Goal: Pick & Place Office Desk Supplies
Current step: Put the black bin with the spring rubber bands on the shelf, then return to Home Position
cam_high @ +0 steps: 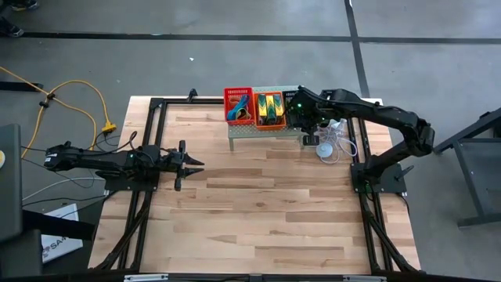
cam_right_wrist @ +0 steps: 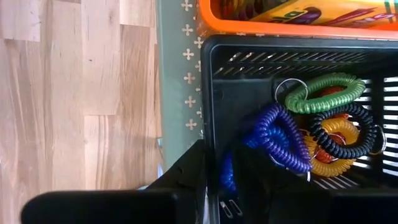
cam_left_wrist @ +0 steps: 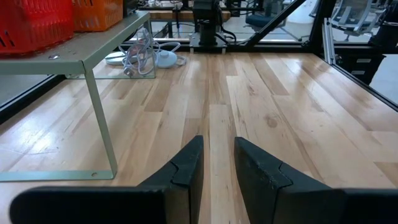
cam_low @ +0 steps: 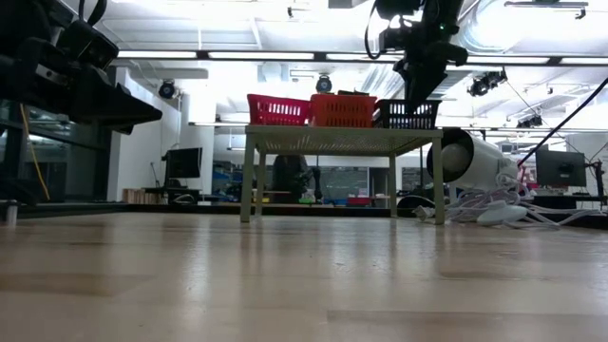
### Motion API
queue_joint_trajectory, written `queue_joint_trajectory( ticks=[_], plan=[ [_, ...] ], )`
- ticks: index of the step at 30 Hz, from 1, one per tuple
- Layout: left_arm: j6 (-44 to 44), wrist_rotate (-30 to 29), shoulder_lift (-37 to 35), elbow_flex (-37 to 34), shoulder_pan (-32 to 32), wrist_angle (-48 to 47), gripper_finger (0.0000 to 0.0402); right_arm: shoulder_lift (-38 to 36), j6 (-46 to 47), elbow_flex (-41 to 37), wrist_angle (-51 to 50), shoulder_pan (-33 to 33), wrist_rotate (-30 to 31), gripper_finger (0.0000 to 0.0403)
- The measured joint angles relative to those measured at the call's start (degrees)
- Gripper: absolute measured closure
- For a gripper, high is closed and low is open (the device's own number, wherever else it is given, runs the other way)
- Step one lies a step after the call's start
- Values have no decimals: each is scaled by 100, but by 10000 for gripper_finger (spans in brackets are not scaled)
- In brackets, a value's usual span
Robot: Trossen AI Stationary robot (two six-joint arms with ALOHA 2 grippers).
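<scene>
The right gripper (cam_high: 301,116) hangs over the black basket (cam_right_wrist: 298,56) on the pale-green shelf (cam_high: 262,131), upper middle of the high view. In the right wrist view the blue coil loop (cam_right_wrist: 277,137) lies at the fingertips, by the basket's wall; the fingers look slightly parted, but whether they hold it I cannot tell. Green (cam_right_wrist: 323,92), black (cam_right_wrist: 348,130) and yellow (cam_right_wrist: 333,163) loops lie beyond. The left gripper (cam_high: 192,163) waits at middle left, fingers slightly apart, holding nothing.

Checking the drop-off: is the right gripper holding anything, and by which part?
Cannot be told: the right gripper sits over the black basket, the blue coil loop at its fingers, contact hidden.
</scene>
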Motion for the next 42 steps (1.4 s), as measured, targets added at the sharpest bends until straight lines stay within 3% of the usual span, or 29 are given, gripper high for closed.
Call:
queue_joint_trajectory(
  ticks=[42],
  plan=[
    [0,1,0,1,2,-1,318,-166,87,0,177,9,-271,338]
  ],
)
